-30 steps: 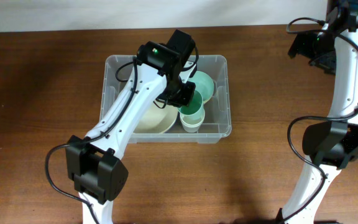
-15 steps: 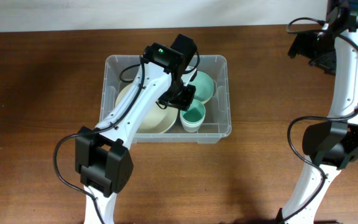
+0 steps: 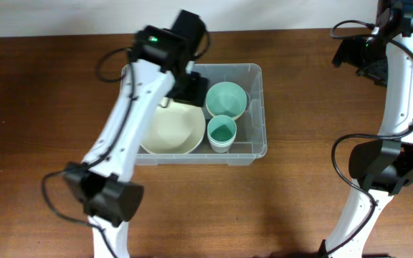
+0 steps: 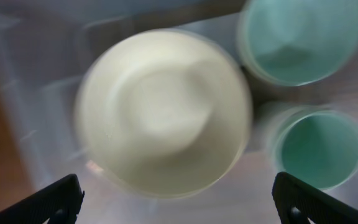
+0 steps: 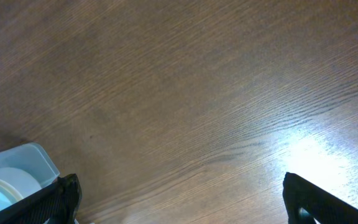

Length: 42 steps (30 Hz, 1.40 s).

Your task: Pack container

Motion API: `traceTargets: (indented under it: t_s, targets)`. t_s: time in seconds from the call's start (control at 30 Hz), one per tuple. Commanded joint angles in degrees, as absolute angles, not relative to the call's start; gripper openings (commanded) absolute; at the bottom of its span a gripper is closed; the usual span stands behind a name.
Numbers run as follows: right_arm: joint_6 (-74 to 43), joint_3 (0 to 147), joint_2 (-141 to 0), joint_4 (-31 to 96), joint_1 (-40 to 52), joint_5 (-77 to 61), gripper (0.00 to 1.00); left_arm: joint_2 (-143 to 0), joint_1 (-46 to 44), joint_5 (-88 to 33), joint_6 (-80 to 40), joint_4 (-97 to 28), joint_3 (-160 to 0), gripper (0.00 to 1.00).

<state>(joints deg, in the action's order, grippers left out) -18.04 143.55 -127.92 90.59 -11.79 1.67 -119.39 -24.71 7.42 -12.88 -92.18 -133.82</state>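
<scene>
Overhead, left claw [image 4: 179, 196] has pulled back from the green cup [image 3: 221, 132], now spread wide; right claw [image 5: 182, 199] stands wide too.

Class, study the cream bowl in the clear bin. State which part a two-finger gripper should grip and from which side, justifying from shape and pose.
Take the cream bowl by its rim, one finger inside, one outside, straight down from above. It sits upright, mouth open, and the container walls likely block a sideways approach. Avoid the rim beside the teal cup.
</scene>
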Motion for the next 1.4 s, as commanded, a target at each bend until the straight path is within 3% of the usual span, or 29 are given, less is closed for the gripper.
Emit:
traceTargets:
  t_s: [0.0,0.5,1.13,1.37]
  targets:
    - [-18.4,143.4,-128.3,90.6,-11.7,2.6,0.99,-110.7,-21.6,13.3,-14.7,-96.4,-135.5,1.0]
    - [-18.4,143.4,-128.3,90.5,-11.7,2.6,0.99,-74.7,-19.7,13.2,-19.7,-96.7,-116.8,1.0]
    - [-18.4,143.4,-128.3,90.5,-11.7,2.6,0.99,-67.6,-19.7,12.0,-19.2,-95.4,-113.5,1.0]
    - [-18.4,143.4,-128.3,90.6,-11.7,2.6,0.99,-61.6,-16.3,6.1,6.7,-65.2,-90.8,1.0]
